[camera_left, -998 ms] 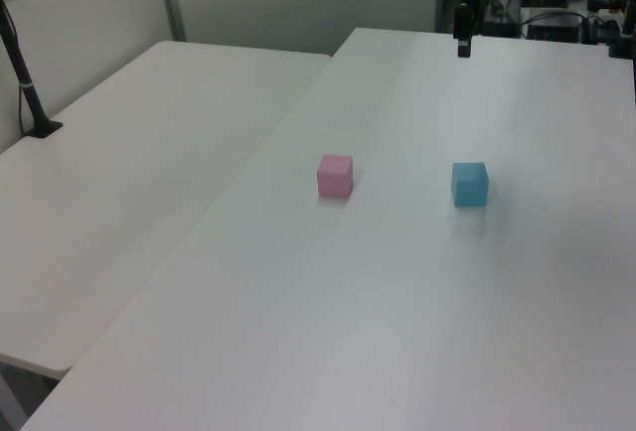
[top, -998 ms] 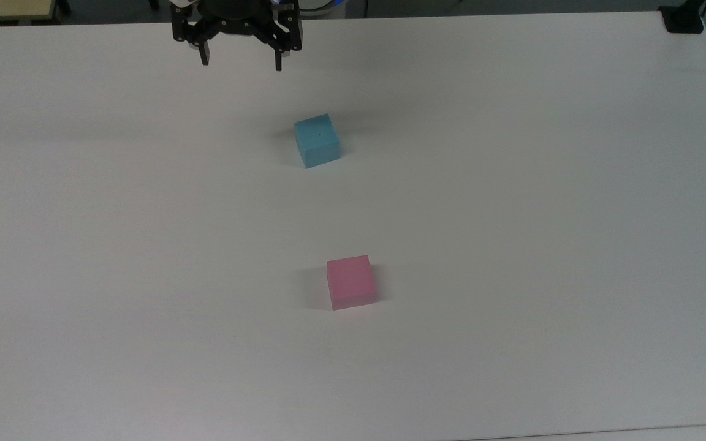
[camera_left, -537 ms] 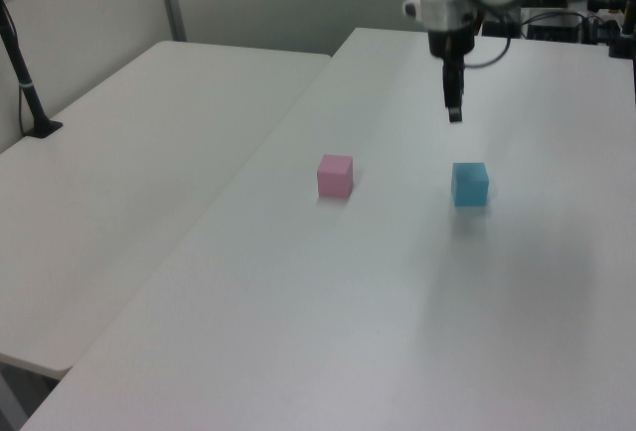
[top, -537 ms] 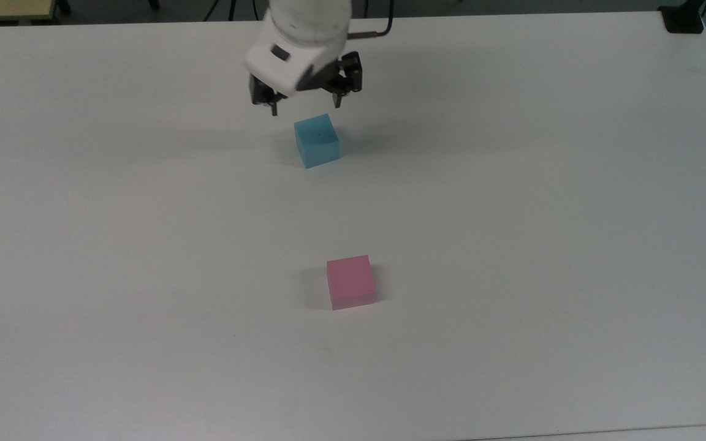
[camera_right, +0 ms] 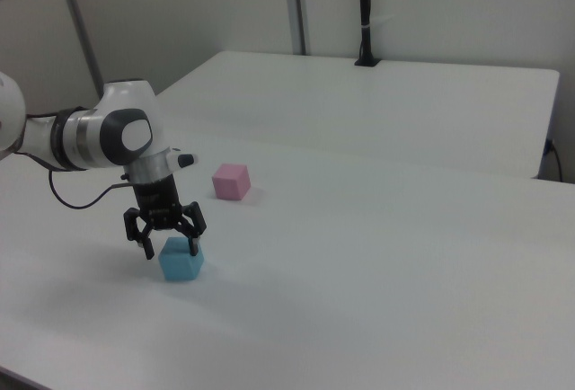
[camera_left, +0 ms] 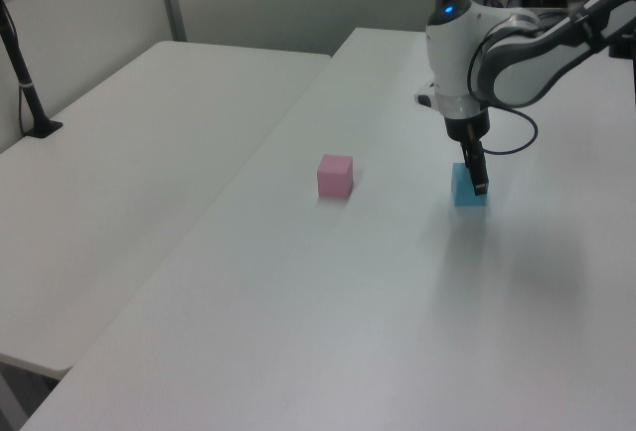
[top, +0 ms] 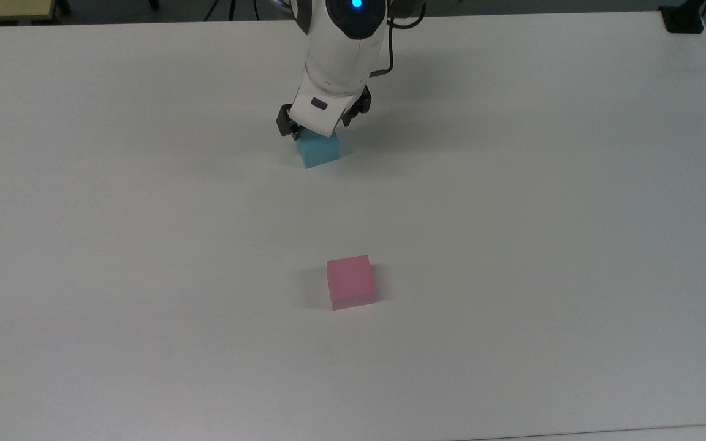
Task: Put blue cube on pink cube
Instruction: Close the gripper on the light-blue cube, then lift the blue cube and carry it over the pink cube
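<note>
Since the earlier frames the arm has swung down from the table's far edge, and its gripper now sits over the blue cube. Seen from the top view, the white wrist covers the cube's upper part; the pink cube lies well apart, lower in that picture, on the white table. From the left view, the gripper reaches down at the blue cube, with the pink cube to the left view's left. From the right view, the gripper is spread wide, fingers straddling the blue cube without clamping it; the pink cube rests behind.
</note>
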Available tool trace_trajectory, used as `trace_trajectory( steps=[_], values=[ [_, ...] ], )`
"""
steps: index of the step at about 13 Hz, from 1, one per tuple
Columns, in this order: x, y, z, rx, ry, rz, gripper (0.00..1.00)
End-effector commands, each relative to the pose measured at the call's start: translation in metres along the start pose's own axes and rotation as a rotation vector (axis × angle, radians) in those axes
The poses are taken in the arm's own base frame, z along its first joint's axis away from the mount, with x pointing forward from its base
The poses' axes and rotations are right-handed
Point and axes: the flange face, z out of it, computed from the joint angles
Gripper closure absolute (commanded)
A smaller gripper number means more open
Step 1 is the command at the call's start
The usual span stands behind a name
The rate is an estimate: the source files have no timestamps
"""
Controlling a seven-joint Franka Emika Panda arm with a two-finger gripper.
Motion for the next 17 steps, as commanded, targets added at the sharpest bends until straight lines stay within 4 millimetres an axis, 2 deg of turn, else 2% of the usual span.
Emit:
trace_trajectory(
  steps=[1,2,3,4,5,6,9,10,11,13,14,16,17],
  values=[
    [0.000,0.006,0.010,-0.012,0.000,-0.009,0.00],
    [0.001,0.005,0.011,-0.012,-0.002,-0.007,0.18],
    [0.001,0.005,0.009,-0.012,0.000,-0.004,0.56],
    [0.005,0.006,-0.004,-0.014,0.017,0.022,0.82],
    [0.008,0.011,-0.022,-0.009,0.048,0.065,0.94],
    [0.009,0.016,-0.046,-0.005,0.059,0.087,0.98],
    [0.016,0.039,-0.136,0.082,0.106,0.160,0.98],
    [0.019,0.043,-0.152,0.089,0.086,0.165,0.98],
    [0.021,0.052,-0.163,0.099,0.076,0.182,0.98],
    [0.041,0.056,-0.169,0.091,0.074,0.196,0.98],
    [0.058,0.056,-0.163,0.076,0.056,0.214,0.98],
    [0.095,0.060,-0.163,0.042,0.085,0.266,0.98],
    [0.106,0.060,-0.163,0.032,0.107,0.296,0.98]
  ],
)
